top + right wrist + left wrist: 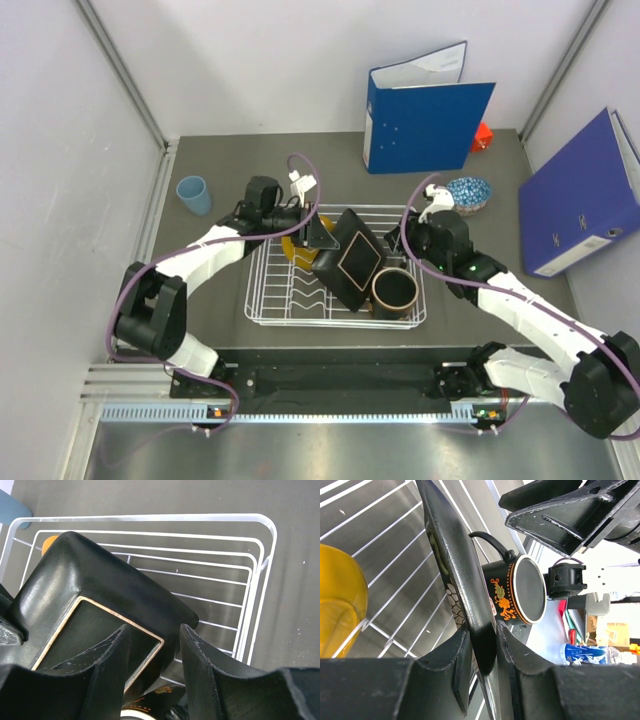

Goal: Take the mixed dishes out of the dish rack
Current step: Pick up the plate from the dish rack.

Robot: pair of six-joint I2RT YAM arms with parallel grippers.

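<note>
The black square plate (455, 575) is clamped by its rim between the closed jaws of the left gripper (482, 650). It is held tilted on edge over the middle of the dish rack (252, 312). The right gripper (155, 650) is set at the plate's opposite corner. Its jaws are spread apart with the copper-lined rim between them; contact cannot be made out. The small yellow dish (292, 250) is seen in the rack just left of the plate, and the dark brown mug (395, 290) in the rack's near right corner. The light blue cup (194, 194) and the speckled bowl (468, 193) are placed on the table (250, 160), outside the rack.
</note>
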